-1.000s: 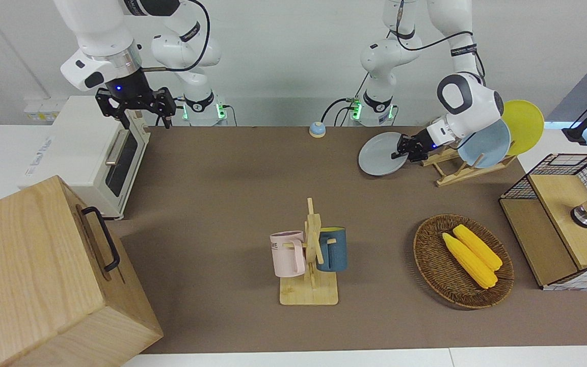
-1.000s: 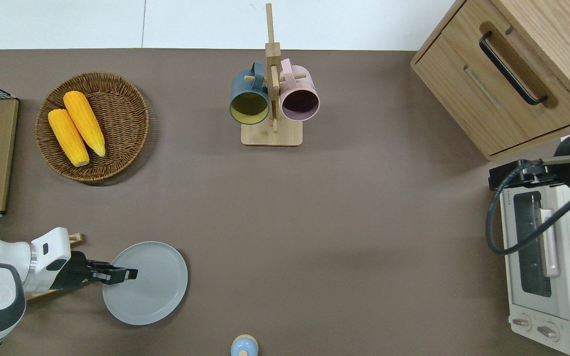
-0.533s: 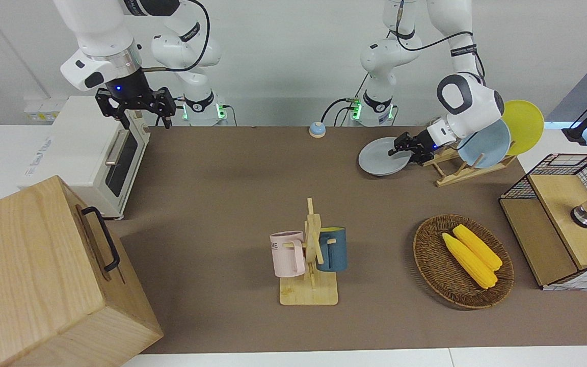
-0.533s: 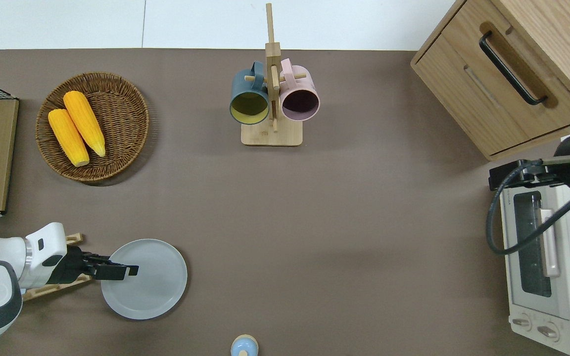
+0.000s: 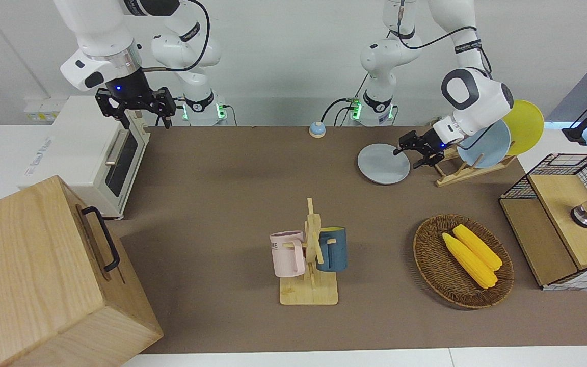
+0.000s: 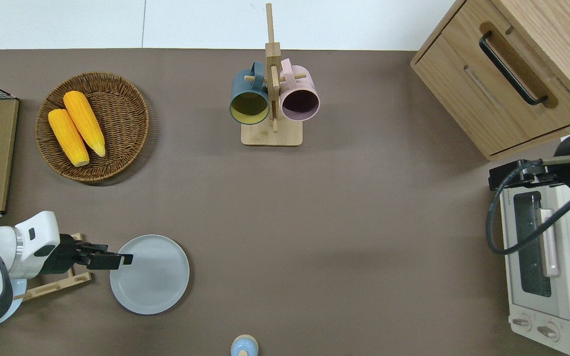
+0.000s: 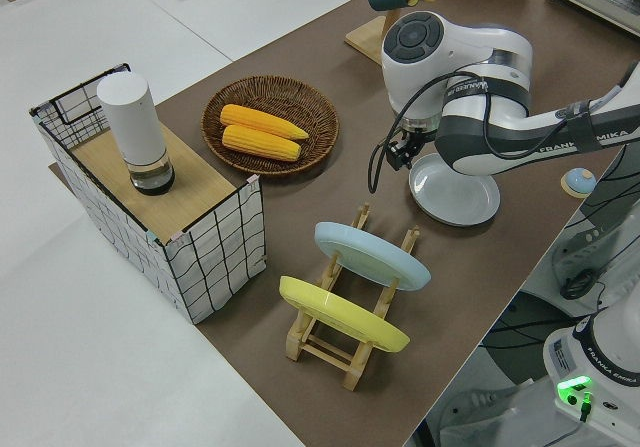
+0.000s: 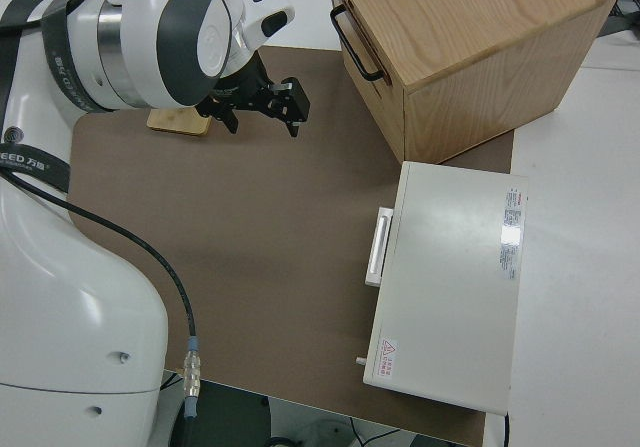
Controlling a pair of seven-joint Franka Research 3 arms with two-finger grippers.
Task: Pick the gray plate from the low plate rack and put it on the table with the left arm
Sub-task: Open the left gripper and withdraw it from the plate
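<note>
In the front view we see the gray plate (image 5: 383, 163) lying flat on the table (image 5: 232, 193), just beside the low plate rack (image 5: 464, 171) on the side toward the right arm's end. The left gripper (image 5: 418, 150) sits at the plate's rack-side edge with its fingers spread apart and nothing between them; we judge the plate released, so the step in hand is the retreat, best done by lifting straight up before swinging away, so that a fingertip does not drag the rim or knock the rack. The right gripper (image 5: 135, 104) is parked with its fingers wide and empty. From overhead, the plate (image 6: 149, 274) rests whole on the tabletop, the left gripper (image 6: 112, 259) reaching over its edge, and a wicker basket (image 6: 126, 148) farther from the robots holds two corn cobs (image 6: 78, 126). In the left side view the rack (image 7: 345, 339) holds a light-blue plate (image 7: 371, 254) and a yellow plate (image 7: 340, 313) leaning in its pegs, and a wire basket (image 7: 215, 252) carries a white cylinder (image 7: 134, 130) on its wooden top. The right side view shows only the parked arm's gripper (image 8: 265, 102), fingers apart.
</note>
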